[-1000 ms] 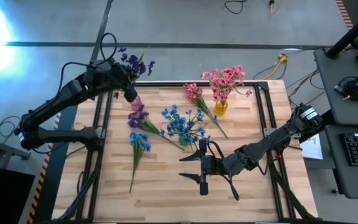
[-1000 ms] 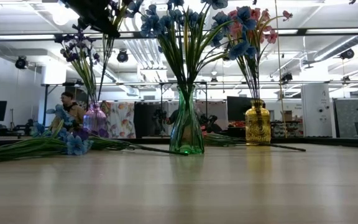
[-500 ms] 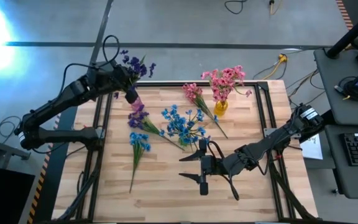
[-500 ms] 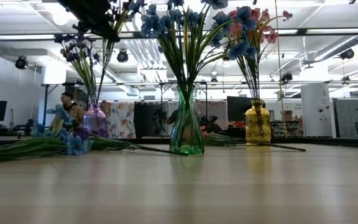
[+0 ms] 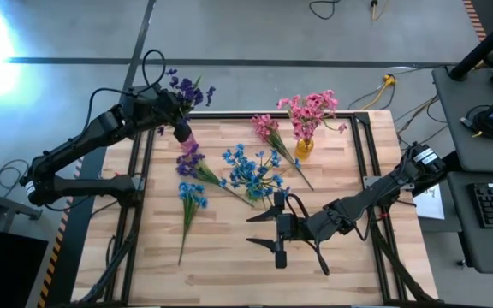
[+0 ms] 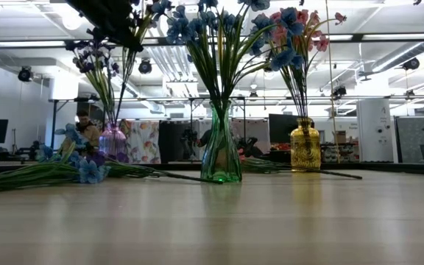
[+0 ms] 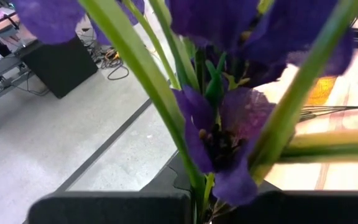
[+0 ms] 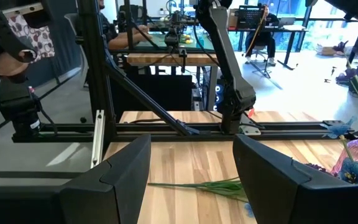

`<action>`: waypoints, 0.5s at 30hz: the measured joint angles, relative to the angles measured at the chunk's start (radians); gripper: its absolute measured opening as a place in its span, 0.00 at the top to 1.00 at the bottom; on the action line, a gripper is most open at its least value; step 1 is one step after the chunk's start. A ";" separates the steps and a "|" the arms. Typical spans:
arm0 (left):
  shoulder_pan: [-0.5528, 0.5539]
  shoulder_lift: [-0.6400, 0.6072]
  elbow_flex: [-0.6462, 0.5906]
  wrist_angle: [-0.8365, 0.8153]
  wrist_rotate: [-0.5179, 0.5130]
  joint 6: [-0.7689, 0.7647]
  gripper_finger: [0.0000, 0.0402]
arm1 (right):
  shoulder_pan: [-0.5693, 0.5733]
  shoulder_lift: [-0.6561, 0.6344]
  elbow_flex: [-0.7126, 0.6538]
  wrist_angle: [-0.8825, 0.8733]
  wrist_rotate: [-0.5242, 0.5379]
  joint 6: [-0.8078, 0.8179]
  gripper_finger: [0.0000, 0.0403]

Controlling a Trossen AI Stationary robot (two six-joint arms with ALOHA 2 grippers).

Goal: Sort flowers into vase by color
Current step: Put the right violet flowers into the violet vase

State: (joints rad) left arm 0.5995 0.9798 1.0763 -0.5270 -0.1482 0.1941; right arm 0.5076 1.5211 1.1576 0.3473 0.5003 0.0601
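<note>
My left gripper (image 5: 176,115) is at the table's far left corner, shut on a purple flower sprig (image 5: 187,88) above the pink-purple vase (image 5: 187,140). In the low view the sprig's stems (image 6: 121,81) run down to that vase's neck (image 6: 112,126). Blue flowers (image 5: 251,169) stand in the green vase (image 6: 221,154), and pink ones (image 5: 311,109) in the yellow vase (image 5: 304,147). A purple sprig (image 5: 192,162), a blue sprig (image 5: 191,198) and a pink sprig (image 5: 272,133) lie flat on the table. Over the table's near middle my right gripper (image 5: 264,229) hovers open, with nothing in it. My left gripper pinches the purple sprig's green stem (image 7: 199,186) between its two fingers, just below the blossoms (image 7: 222,124). It comes from the table's left, slanting slightly down, fingers across the stem. The sprig stands nearly upright, its lower end at the vase's neck.
A black metal frame (image 5: 135,180) runs along the table's edges. Bare wood (image 5: 229,265) lies along the near side, beneath and beside my right gripper. The right wrist view shows a green stem (image 8: 210,186) on the table beyond the open fingers.
</note>
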 joint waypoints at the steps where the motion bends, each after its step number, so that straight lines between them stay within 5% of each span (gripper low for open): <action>1: 0.000 0.000 0.000 0.000 0.000 -0.002 1.00 | 0.000 0.000 0.000 0.000 0.000 0.000 0.45; 15: 0.000 0.000 -0.008 0.002 0.000 -0.012 1.00 | 0.000 0.000 0.000 0.000 -0.001 0.000 0.45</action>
State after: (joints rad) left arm 0.5993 0.9794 1.0681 -0.5247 -0.1482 0.1818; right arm 0.5076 1.5211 1.1576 0.3473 0.4992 0.0605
